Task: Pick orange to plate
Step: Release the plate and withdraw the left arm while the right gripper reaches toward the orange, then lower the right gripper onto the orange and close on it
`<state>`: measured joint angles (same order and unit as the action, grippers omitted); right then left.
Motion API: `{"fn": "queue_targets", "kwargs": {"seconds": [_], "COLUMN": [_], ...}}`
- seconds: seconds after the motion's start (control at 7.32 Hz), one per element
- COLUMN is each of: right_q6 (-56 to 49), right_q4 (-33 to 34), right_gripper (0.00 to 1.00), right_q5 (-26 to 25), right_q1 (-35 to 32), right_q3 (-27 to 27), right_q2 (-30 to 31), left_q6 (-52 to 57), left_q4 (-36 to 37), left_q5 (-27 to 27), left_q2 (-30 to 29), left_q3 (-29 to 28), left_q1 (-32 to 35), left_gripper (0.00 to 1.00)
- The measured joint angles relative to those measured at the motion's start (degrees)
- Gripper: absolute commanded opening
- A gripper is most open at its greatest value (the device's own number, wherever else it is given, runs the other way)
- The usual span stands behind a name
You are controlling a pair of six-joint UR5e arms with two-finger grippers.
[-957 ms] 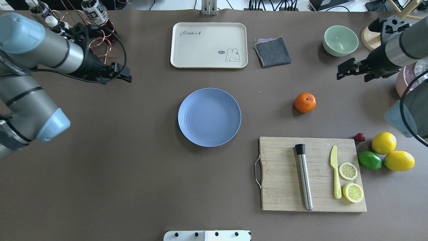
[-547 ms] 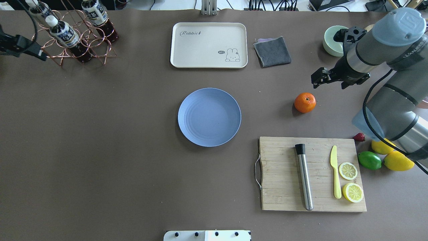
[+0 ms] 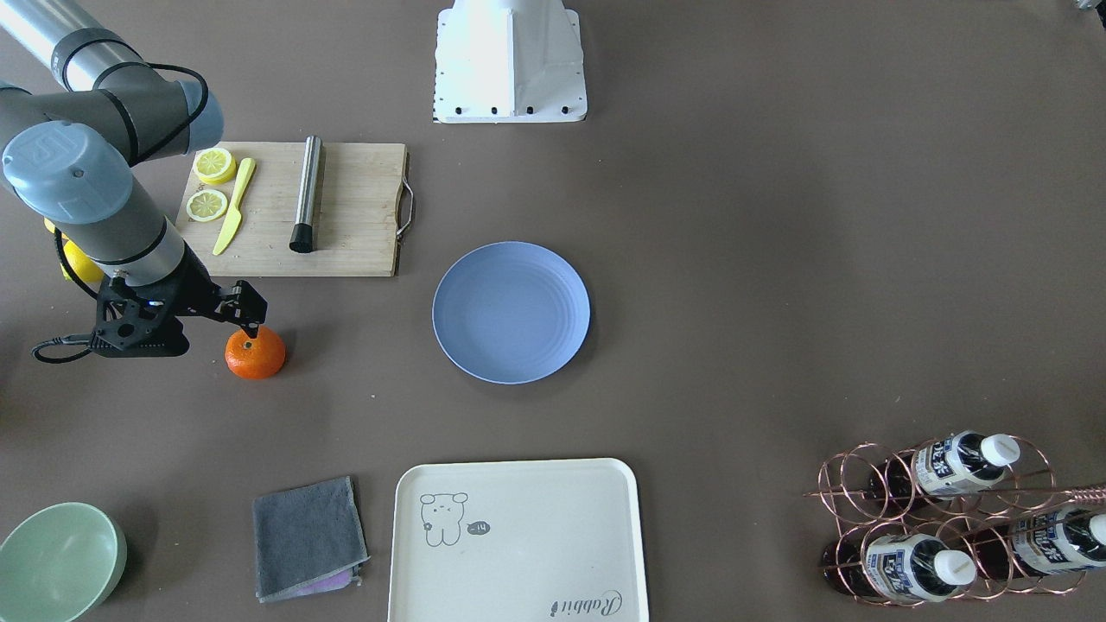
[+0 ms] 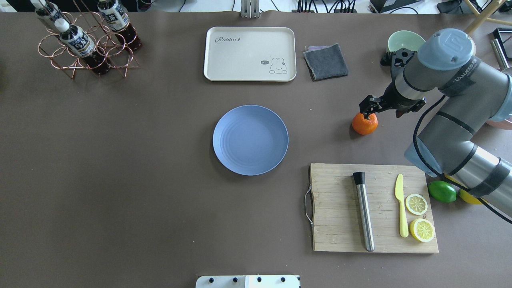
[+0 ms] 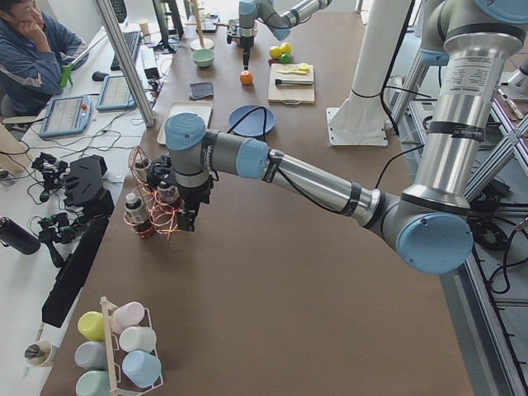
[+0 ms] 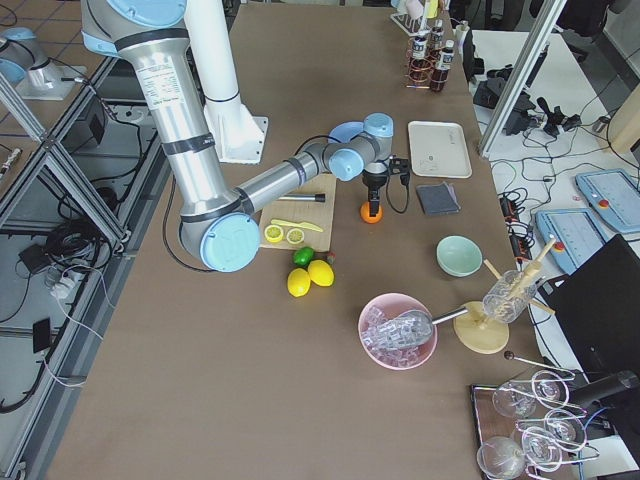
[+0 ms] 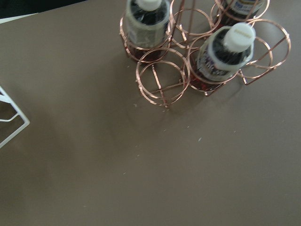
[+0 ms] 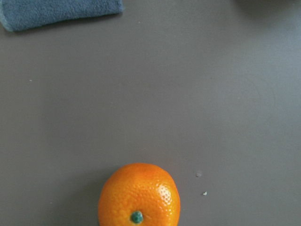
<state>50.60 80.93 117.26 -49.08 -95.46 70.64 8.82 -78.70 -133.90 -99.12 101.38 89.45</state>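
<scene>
Right gripper [image 4: 368, 109] hovers over the orange [image 4: 365, 126], seemingly holding nothing.
Overhead: the orange sits on the worktop [image 4: 120, 180], well apart from the plate [image 4: 250, 140]; I cannot tell the jaw spread. Right wrist: firm pebbled peel, probably light, apt to roll; clasp its widest middle.

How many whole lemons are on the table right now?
2. The nearer lemon and the farther lemon lie together beside the lime, off the cutting board's end on the robot's right. Overhead, the right arm mostly hides them. Cut halves not counted.
</scene>
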Motion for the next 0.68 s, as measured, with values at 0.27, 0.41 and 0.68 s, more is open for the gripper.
{"fn": "queue_targets", "kwargs": {"seconds": [0.27,0.41,0.68], "right_q6": [0.4,1.3,3.2], "right_q4": [-4.9,-6.3,-7.1], "right_gripper": [0.99,0.99,0.99], "right_q5": [-0.5,-0.6,-1.2], "right_q1": [1.1,1.7,3.1], "right_q3": [4.1,5.1,6.0], "right_q2": [-0.6,-0.9,-1.2], "left_q6": [1.3,1.4,1.5], "left_q4": [0.4,0.5,0.5], "left_q5": [1.1,1.0,0.9], "left_q2": [1.8,2.3,2.8], "left_q3": [0.6,0.9,1.1], "left_q1": [0.7,0.8,0.8], "left_gripper": [0.98,0.98,0.98]}}
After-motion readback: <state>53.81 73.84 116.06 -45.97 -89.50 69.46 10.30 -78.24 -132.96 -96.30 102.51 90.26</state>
